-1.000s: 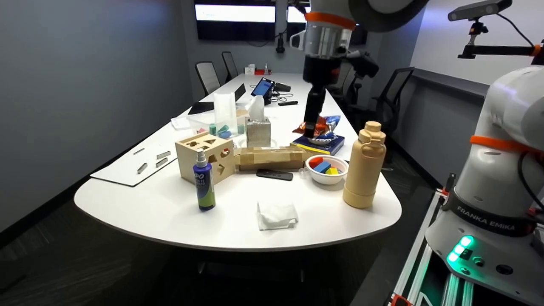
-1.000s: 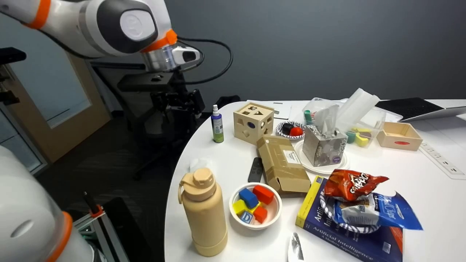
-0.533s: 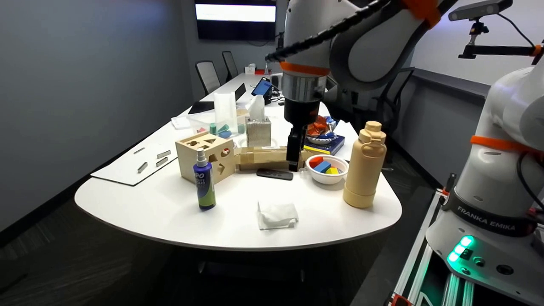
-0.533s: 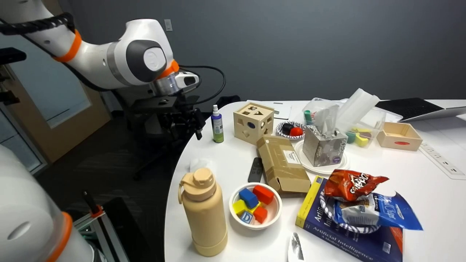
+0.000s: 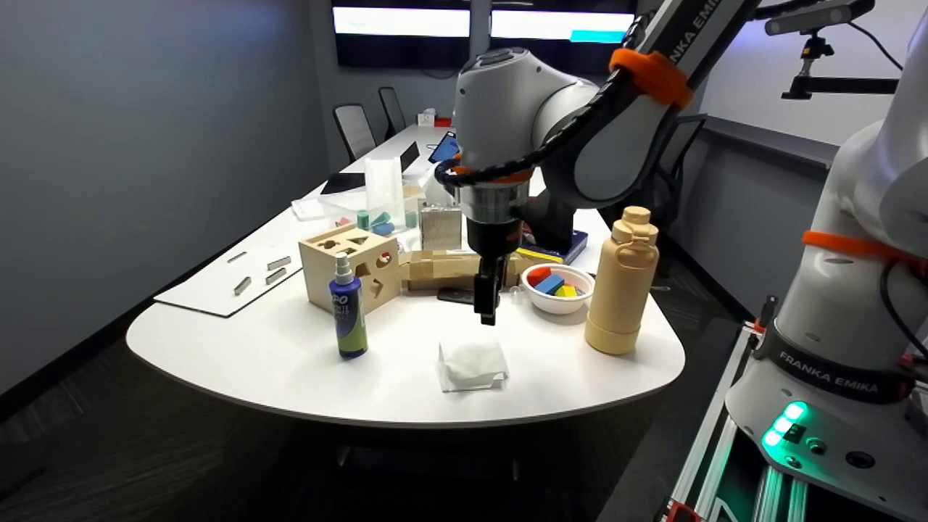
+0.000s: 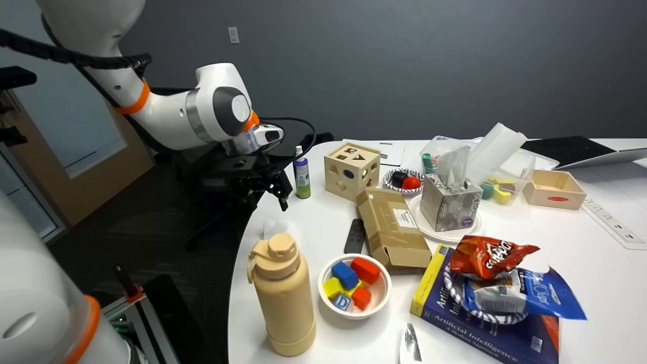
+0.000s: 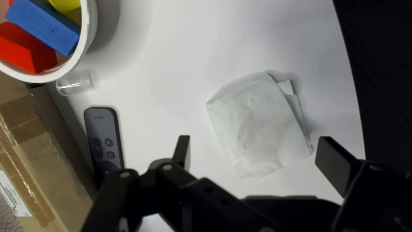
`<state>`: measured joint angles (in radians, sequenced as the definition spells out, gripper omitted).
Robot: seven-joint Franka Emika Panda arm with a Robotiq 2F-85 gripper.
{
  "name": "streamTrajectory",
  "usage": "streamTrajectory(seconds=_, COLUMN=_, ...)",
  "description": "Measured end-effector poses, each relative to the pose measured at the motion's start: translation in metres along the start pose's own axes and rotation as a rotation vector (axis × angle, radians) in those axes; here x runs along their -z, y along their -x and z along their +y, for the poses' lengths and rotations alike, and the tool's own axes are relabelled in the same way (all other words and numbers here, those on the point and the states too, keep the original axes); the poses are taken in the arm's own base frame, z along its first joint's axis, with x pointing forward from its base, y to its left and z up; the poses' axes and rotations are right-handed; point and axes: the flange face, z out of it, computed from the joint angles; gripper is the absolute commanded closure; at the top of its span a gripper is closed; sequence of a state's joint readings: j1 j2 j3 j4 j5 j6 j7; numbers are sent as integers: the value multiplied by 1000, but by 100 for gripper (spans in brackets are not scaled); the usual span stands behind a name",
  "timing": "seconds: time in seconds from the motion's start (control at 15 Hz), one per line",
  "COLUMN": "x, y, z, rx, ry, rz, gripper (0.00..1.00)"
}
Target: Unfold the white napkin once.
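The white napkin (image 5: 473, 366) lies folded on the table near its rounded edge. In an exterior view it shows only partly, behind the tan bottle's cap (image 6: 274, 227). In the wrist view the napkin (image 7: 260, 125) is a wrinkled, roughly square folded piece, with loose layers showing along its right side. My gripper (image 7: 254, 149) is open and empty, its fingers apart on either side of the napkin's lower part in that view. In both exterior views the gripper (image 5: 487, 317) hangs above the table (image 6: 269, 203), apart from the napkin.
A tan bottle (image 5: 622, 290) and a white bowl of blocks (image 5: 558, 299) stand to one side of the napkin. A spray bottle (image 5: 349, 315) stands on the other. A remote (image 7: 103, 141) and a cardboard box (image 5: 449, 270) lie behind. The table edge (image 7: 351, 83) is close.
The arm has come down and across toward the napkin, and the gripper is now lower and nearer to it. The napkin and the other objects have not moved.
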<state>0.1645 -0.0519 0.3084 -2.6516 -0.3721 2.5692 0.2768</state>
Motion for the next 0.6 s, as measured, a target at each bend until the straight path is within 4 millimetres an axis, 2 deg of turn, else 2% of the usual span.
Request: streamTrajectory(seconds=0.6, x=-53, y=-19, z=-34, rx=45, ry=27, rz=-69, gripper=0)
